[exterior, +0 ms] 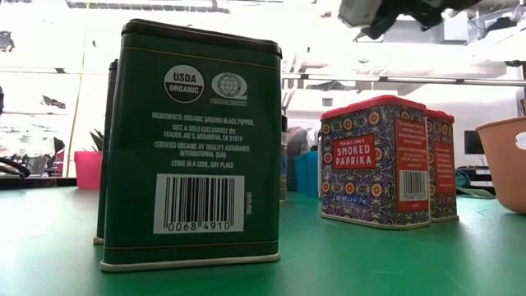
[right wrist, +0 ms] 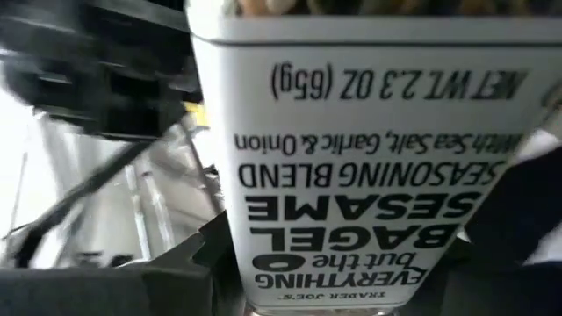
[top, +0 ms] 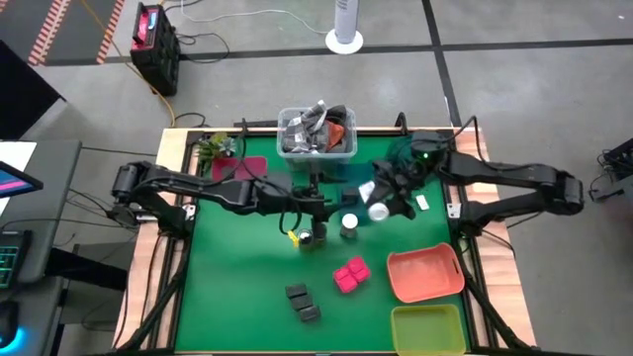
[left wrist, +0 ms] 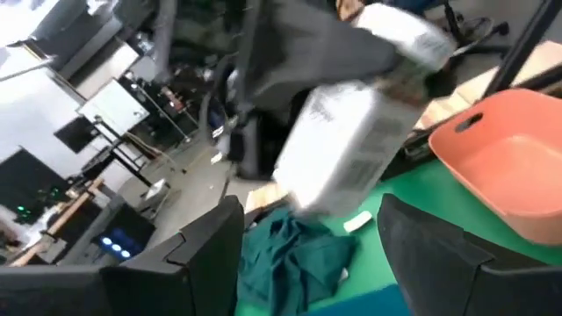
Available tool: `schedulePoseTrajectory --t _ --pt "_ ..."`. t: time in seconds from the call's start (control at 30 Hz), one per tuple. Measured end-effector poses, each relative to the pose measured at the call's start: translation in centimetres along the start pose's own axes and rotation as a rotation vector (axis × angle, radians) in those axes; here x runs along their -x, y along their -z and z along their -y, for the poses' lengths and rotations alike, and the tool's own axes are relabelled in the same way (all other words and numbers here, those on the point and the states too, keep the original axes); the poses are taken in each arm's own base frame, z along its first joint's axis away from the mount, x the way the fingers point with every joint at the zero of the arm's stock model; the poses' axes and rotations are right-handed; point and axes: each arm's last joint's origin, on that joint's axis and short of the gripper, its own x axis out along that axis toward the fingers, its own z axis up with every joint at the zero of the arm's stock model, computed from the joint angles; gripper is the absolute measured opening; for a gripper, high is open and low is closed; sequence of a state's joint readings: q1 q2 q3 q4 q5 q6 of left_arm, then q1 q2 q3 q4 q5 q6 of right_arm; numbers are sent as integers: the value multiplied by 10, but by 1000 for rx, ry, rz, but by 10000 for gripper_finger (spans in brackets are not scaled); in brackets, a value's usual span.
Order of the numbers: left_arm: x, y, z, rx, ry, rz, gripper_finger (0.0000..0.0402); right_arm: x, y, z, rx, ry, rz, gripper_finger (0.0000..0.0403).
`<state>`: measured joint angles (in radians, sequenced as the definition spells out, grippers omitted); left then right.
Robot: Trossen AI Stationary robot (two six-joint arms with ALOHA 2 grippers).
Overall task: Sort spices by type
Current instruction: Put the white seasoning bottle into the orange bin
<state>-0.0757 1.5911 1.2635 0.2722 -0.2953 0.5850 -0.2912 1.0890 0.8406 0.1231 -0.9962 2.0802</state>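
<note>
The right end effector point(top: 384, 201) is closed on a white-labelled bagel-seasoning jar point(right wrist: 369, 167), carrying it clear above the worktop point(top: 237, 297), probably so it can travel over the other spices without knocking them. The left end effector point(top: 318, 206) hangs just beside it with its fingers point(left wrist: 202, 254) partly apart and nothing between them, the lifted jar right ahead of it; it looks placed to take the jar or simply to wait. Below and just beside both stand three round jars point(top: 334, 230), while the pink paprika tins point(top: 350, 274), dark pepper tins point(top: 302, 302) and orange tray point(top: 427, 273) lie farther off, like already with like.
</note>
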Motion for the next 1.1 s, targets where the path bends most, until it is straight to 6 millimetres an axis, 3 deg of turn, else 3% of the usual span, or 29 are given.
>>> schedulePoseTrajectory --t 0.27,0.5,0.83,1.1 --pt "-7 7 5 31 -139 -94 249 -10 -11 -19 9 -189 28 225" --pt "-7 6 3 -100 -154 -91 250 -22 -6 -16 -19 -183 -8 225" --pt "-8 4 1 -280 -121 -49 250 -22 -4 -17 -48 -208 -4 225" --pt "-15 6 4 -299 -121 -5 250 -18 -7 -21 -51 -252 26 225"
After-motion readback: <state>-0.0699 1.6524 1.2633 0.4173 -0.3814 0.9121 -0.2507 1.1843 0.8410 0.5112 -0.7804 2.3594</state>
